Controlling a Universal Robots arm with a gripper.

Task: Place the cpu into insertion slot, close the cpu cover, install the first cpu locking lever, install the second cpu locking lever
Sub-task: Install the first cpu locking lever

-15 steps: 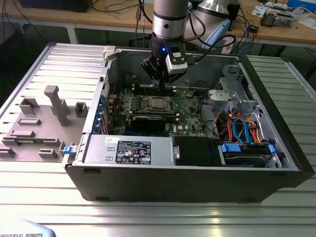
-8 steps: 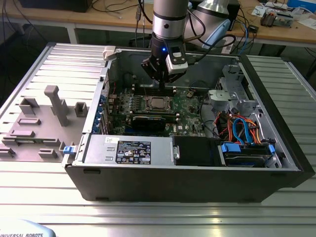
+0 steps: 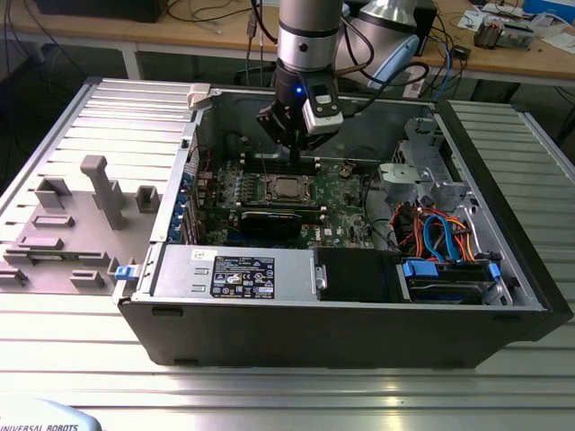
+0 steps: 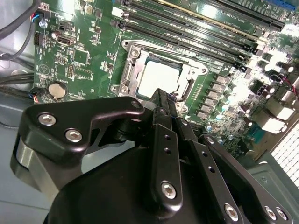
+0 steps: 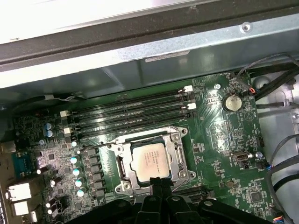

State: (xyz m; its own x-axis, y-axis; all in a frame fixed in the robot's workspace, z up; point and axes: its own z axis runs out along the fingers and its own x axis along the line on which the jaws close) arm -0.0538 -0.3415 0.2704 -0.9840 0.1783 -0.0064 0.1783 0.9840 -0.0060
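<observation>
The cpu [image 3: 287, 188] lies flat in the insertion slot [image 5: 117, 187], its silvery top showing in both wrist views [image 4: 158, 77] [image 5: 149, 161]. The cpu cover [image 5: 176, 157] is down around the chip, framing it with its silver rim [image 4: 188, 74]. A thin wire lever [image 5: 100, 147] runs along one side of the socket. My gripper [image 3: 296, 162] hangs just above the board at the socket's edge. Its fingertips [image 4: 162, 95] [image 5: 161, 184] are pressed together with nothing between them.
The open computer case [image 3: 503, 206] walls in the board. A black card [image 3: 269, 220] lies just in front of the socket, with memory slots [image 5: 131, 112] behind it. Orange and blue cables [image 3: 431, 233] bunch at the exterior view's right. A grey fixture [image 3: 99, 189] stands outside the case.
</observation>
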